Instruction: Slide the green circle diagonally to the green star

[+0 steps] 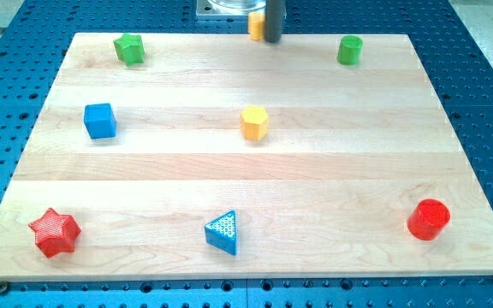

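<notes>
Green circle point(349, 50) at surface point(332, 171) top right; green star point(129, 48) top left, well apart. My tip point(272, 40) top centre beside orange block point(256, 24); bare rod, holds nothing.

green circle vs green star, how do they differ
The green circle is a round cylinder near the view's top right; the green star is pointed and sits near the top left. My tip is nearer the circle. Both are green and lie along the board's top edge.
</notes>
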Controlling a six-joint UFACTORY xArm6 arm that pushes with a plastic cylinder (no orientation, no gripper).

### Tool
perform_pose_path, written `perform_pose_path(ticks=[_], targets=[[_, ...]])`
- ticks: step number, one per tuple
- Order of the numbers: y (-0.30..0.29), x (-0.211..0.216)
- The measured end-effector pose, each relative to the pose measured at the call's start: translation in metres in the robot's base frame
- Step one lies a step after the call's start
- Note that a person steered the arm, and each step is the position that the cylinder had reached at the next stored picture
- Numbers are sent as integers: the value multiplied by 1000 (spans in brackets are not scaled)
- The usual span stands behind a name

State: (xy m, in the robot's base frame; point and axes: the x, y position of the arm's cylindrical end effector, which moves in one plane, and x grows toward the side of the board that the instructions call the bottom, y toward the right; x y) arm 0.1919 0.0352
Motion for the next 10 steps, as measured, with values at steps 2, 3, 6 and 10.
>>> perform_pose_path(ticks=[2,3,6,10], targets=[[-41,28],[44,11],[116,63],[-50,121]])
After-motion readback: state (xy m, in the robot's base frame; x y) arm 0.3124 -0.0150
